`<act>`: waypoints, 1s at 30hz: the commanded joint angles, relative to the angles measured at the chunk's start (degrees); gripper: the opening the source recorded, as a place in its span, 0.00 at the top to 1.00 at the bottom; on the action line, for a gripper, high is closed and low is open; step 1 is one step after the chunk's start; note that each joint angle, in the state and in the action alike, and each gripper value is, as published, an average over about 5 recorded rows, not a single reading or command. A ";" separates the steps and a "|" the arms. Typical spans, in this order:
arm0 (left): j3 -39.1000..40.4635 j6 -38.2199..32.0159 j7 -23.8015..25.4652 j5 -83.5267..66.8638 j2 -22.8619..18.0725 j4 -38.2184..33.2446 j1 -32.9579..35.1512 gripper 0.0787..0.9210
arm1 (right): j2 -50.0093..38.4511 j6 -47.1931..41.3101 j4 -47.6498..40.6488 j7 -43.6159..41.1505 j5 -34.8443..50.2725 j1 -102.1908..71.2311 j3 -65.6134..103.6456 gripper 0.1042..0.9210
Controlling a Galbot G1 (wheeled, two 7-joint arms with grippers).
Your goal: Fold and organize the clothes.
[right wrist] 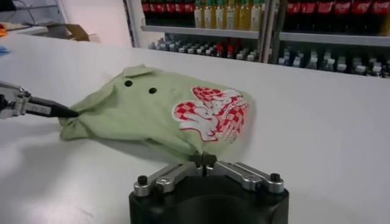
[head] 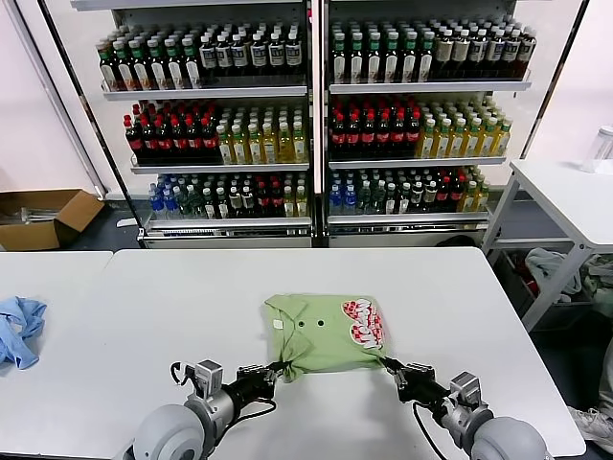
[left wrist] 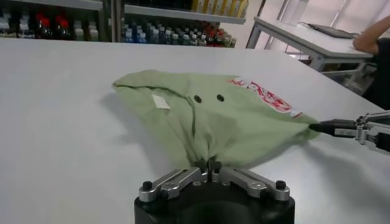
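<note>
The light green polo shirt lies folded into a compact bundle on the white table, collar and dark buttons to the left, red-and-white graphic to the right. My left gripper is shut on the shirt's near left corner; the left wrist view shows the fabric bunched into its closed jaws. My right gripper is shut on the near right corner; in the right wrist view the shirt runs into its closed jaws. Both corners are lifted slightly.
A light blue cloth lies at the table's left edge. Shelves of bottles stand behind the table. A cardboard box sits on the floor at left, a second white table at right.
</note>
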 commanded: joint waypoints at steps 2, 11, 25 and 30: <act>-1.60 -0.18 1.78 1.60 1.10 0.21 0.14 0.99 | -0.31 0.04 -0.05 -0.31 0.14 -0.43 0.26 1.00; -2.25 -0.36 2.56 2.43 1.74 -0.11 0.74 0.99 | -0.77 0.08 0.48 -0.80 0.00 -1.17 0.91 1.00; -3.48 -0.19 3.29 3.11 2.63 -1.84 2.05 0.99 | -1.13 -1.34 2.95 -0.96 0.50 -2.24 1.45 1.00; -3.78 0.11 3.75 2.97 2.69 -4.90 3.33 0.99 | -1.04 -1.52 5.78 -1.28 1.48 -3.45 2.54 0.97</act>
